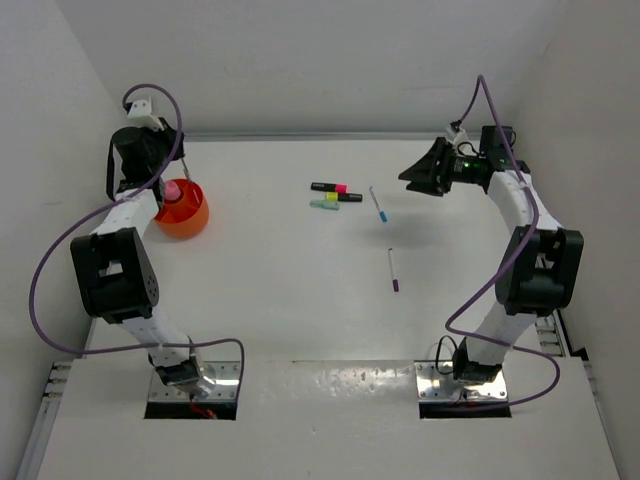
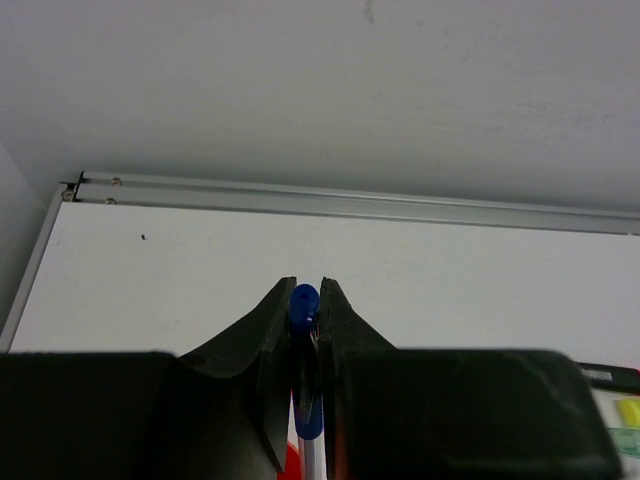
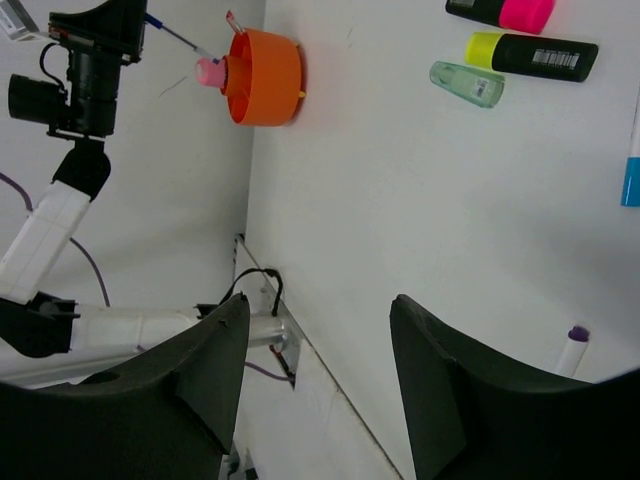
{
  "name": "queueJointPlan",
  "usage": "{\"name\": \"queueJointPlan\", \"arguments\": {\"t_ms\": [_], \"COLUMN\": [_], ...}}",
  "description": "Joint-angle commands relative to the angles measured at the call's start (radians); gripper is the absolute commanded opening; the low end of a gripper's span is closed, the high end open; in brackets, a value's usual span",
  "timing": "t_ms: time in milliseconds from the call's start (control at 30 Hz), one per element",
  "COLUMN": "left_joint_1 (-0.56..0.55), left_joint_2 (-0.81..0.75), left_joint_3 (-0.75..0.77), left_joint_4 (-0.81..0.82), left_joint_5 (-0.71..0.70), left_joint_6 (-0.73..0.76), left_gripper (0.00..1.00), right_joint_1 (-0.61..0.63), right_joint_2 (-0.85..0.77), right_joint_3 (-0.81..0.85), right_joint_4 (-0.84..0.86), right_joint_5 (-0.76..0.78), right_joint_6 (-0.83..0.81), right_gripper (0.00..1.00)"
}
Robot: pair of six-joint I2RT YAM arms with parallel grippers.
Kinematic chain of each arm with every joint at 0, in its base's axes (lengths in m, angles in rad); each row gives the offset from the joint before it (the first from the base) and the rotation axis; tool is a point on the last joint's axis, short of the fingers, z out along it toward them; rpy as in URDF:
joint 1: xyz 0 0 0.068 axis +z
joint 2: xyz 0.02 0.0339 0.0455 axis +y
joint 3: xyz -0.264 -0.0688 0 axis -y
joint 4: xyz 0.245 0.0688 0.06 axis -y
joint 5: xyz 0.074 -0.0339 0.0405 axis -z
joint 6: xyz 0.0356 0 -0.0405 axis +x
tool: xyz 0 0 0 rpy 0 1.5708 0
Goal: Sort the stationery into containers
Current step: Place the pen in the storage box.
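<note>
Five loose pieces lie on the white table (image 1: 280, 300), well apart from the small round orange plastic bowl (image 1: 196, 222) at far left: a black highlighter with a pink end (image 1: 330, 187), a black highlighter with a yellow end (image 1: 343, 197), a short pale green highlighter (image 1: 324, 205), a thin white pen with a blue tip (image 1: 378, 205), and nearer the arms a thin white pen with a purple tip (image 1: 393, 270). A chunky pink item (image 1: 172, 190) sits in the bowl. Left gripper (image 2: 305, 285) hangs just behind the bowl, fingers pinched narrow on a blue-capped thin pen (image 2: 306, 305), gripped close to the cap. From the right wrist view the barrel slants down toward the bowl's mouth; whether its lower end is inside the rim I cannot tell. Right gripper (image 3: 322, 300) is raised at far right, fingers spread wide, nothing between them. Handling, as judged: the pen is light, stiff and slick-barrelled, so a firm pinch holds it, but held near one end it could swing or pivot. The bowl looks shallow against the pen's length, so the pen may lean on the rim or tip out if released high. The pens on the table will roll; best taken across the barrel near the middle. The highlighters are stubbier and flatter, an easier mid-body grip.
</note>
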Motion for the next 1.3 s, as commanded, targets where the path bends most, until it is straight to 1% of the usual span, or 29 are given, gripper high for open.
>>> {"name": "queueJointPlan", "arguments": {"t_ms": [0,67,167,300,500,633,667,800,900,967,1000,1067,1200,1267], "left_joint_1": [0.005,0.003,0.0,0.001,0.003,0.008,0.006,0.008,0.009,0.012,0.012,0.012,0.017,0.026], "left_joint_2": [0.011,0.023,0.034,0.046,0.066,0.069,0.069,0.072,0.069,0.064,0.061,0.048,0.014,-0.026], "left_joint_3": [-0.002,-0.002,-0.007,-0.021,-0.033,-0.042,-0.042,-0.041,-0.042,-0.042,-0.042,-0.048,-0.059,-0.059], "left_joint_4": [0.071,0.056,0.048,0.054,0.06,0.068,0.068,0.069,0.071,0.063,0.063,0.059,0.057,0.063], "left_joint_5": [-0.003,-0.003,-0.003,-0.01,-0.017,-0.027,-0.026,-0.029,-0.021,-0.011,-0.011,-0.009,-0.003,0.005], "left_joint_6": [0.049,0.061,0.093,0.118,0.101,0.089,0.087,0.078,0.068,0.058,0.058,0.058,0.045,0.031], "left_gripper": [0.0,0.0,0.04,0.05,0.05,0.12,0.15,0.2,0.27,0.35,0.35,0.41,0.47,0.48], "right_joint_1": [0.004,0.007,0.012,0.022,0.035,0.045,0.05,0.059,0.064,0.065,0.065,0.064,0.069,0.069], "right_joint_2": [-0.016,-0.015,-0.015,-0.006,0.005,0.017,0.019,0.022,0.024,0.027,0.027,0.027,0.021,0.011], "right_joint_3": [-0.003,-0.009,-0.018,-0.031,-0.027,-0.02,-0.02,-0.015,-0.011,-0.001,0.0,0.0,0.006,0.009], "right_joint_4": [0.015,0.018,0.024,0.018,0.007,-0.001,-0.002,-0.002,-0.01,-0.018,-0.019,-0.024,-0.024,-0.034], "right_joint_5": [-0.03,-0.03,-0.03,-0.03,-0.027,-0.025,-0.025,-0.022,-0.021,-0.019,-0.019,-0.015,-0.007,0.005], "right_joint_6": [-0.012,-0.011,-0.011,-0.012,-0.017,-0.021,-0.021,-0.021,-0.024,-0.027,-0.027,-0.027,-0.024,-0.035], "right_gripper": [0.57,0.57,0.57,0.57,0.57,0.57,0.57,0.57,0.57,0.58,0.58,0.58,0.58,0.58]}}
